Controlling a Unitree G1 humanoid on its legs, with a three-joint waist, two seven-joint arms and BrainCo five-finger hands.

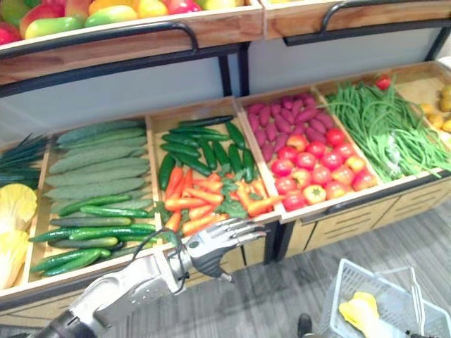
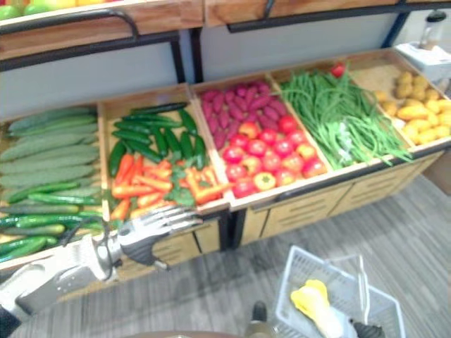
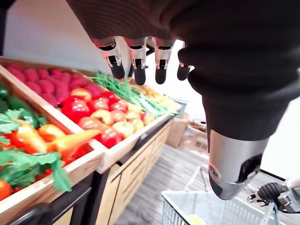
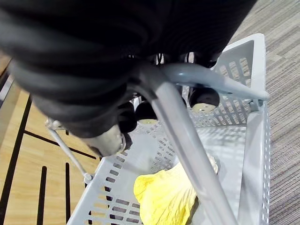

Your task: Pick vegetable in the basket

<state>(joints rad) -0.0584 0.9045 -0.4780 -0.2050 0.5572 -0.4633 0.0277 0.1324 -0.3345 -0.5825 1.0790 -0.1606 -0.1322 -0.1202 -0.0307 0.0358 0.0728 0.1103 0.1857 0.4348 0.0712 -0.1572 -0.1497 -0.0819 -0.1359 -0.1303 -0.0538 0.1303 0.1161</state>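
Observation:
My left hand (image 1: 215, 243) is open, its fingers straight, hovering just in front of the front edge of the crate of carrots (image 1: 201, 201) and holding nothing. In its wrist view the fingers (image 3: 136, 58) point over the tomatoes (image 3: 101, 117). A grey plastic basket (image 1: 394, 285) hangs low at the right above the floor, with a yellow leafy vegetable (image 1: 361, 311) inside. In the right wrist view my right hand (image 4: 202, 97) is curled round the basket's handle (image 4: 185, 140), above the yellow vegetable (image 4: 164, 194).
The wooden stand holds crates of cucumbers (image 1: 99, 176), dark green peppers (image 1: 204, 148), purple sweet potatoes (image 1: 285, 120), tomatoes (image 1: 317, 172), green beans (image 1: 387, 130) and potatoes (image 2: 416, 109). Yellow cabbages (image 1: 14, 211) lie at far left. An upper shelf of fruit (image 1: 106, 14) overhangs.

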